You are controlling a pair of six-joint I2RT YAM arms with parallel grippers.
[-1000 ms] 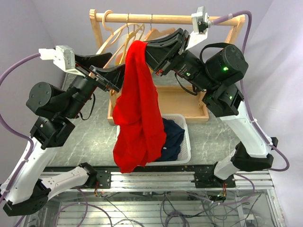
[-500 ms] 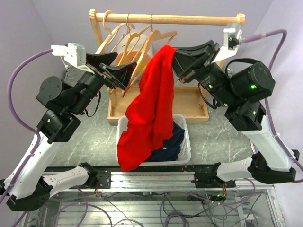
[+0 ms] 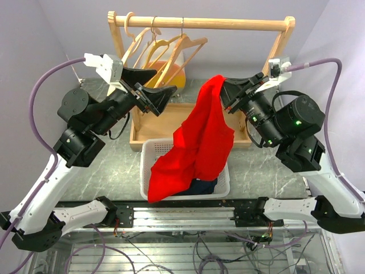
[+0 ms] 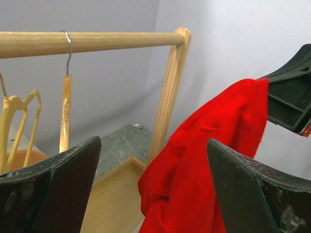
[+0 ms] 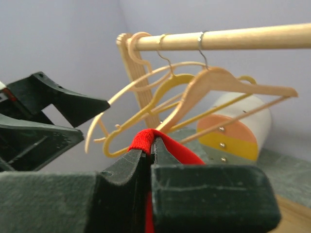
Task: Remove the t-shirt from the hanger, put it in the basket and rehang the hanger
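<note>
1. Right hand (image 5: 150,143): the jaws are closed flat on a fold of the red t-shirt (image 3: 199,142). The right wrist view shows the fabric pinched between both fingers, with a short loop standing above the tips.

2. Left hand (image 3: 164,81): the jaws are spread wide and hold nothing. It sits to the left of the t-shirt with open air between the 2.

3. T-shirt position: the garment hangs from the right hand alone, in front of the wooden rail (image 3: 205,23) and lower than it. It is apart from the wooden hanger (image 3: 185,45) and from the yellow hangers (image 3: 154,48), which all hang on the left part of the rail.

4. T-shirt axis: in the top view the long axis runs from the pinched end at upper right down to lower left. The lower end spreads over the white basket (image 3: 223,184) and appears to lie across its near left rim; contact there cannot be confirmed.

5. Clearances: the rail's right post (image 3: 283,40) stands just behind the right hand. The rack's wooden base tray (image 3: 165,123) lies on the bench (image 3: 114,165) behind the basket. A dark navy garment (image 3: 203,185) lies in the basket under the t-shirt. A round container (image 3: 171,71) with an orange and yellow face stands behind the hangers.
</note>
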